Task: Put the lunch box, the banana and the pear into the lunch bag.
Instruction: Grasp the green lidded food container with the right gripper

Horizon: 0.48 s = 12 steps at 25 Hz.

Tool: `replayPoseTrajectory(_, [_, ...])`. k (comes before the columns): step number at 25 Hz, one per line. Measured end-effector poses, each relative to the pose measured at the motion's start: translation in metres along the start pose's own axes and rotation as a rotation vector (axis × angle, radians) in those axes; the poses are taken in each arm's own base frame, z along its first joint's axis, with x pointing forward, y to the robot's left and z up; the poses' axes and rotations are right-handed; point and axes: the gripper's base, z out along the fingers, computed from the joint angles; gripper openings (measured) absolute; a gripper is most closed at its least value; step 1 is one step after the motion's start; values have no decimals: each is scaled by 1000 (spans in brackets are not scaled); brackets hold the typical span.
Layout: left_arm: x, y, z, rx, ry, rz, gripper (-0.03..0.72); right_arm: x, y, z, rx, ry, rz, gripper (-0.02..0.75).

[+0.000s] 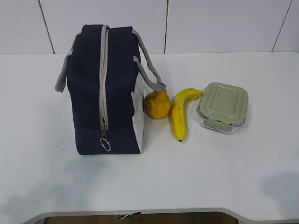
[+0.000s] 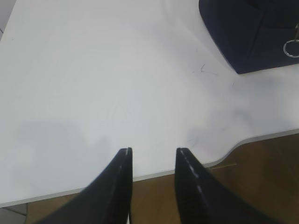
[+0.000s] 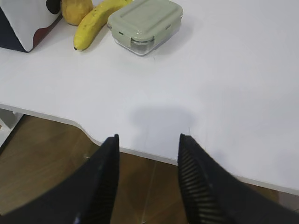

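White table [image 1: 233,177], lunch box [image 3: 145,23] well beyond parted, empty right gripper [image 3: 148,154]

Light is bright, even and diffuse in all three views, apparently from above. The white surface [image 1: 233,177] looks close to washed out, with little texture. Shadows are soft and faint: a pale one lies just beside the lunch bag [image 1: 100,93] on its left, and a dim grey patch sits at the near right corner. In the left wrist view the left hand [image 2: 153,151] is dark and slightly blurred, with a diffuse shadow on the surface. The right hand [image 3: 148,137] is similarly underexposed, beneath a soft grey shadow. The lunch box [image 3: 145,23] lid shows mild sheen.
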Motion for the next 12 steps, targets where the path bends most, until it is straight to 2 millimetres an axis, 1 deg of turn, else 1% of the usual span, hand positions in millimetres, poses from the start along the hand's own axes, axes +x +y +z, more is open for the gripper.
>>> replayPoseTrajectory(12, [0,0,0,0,0,0,236,0,0,0,0,0,0,356])
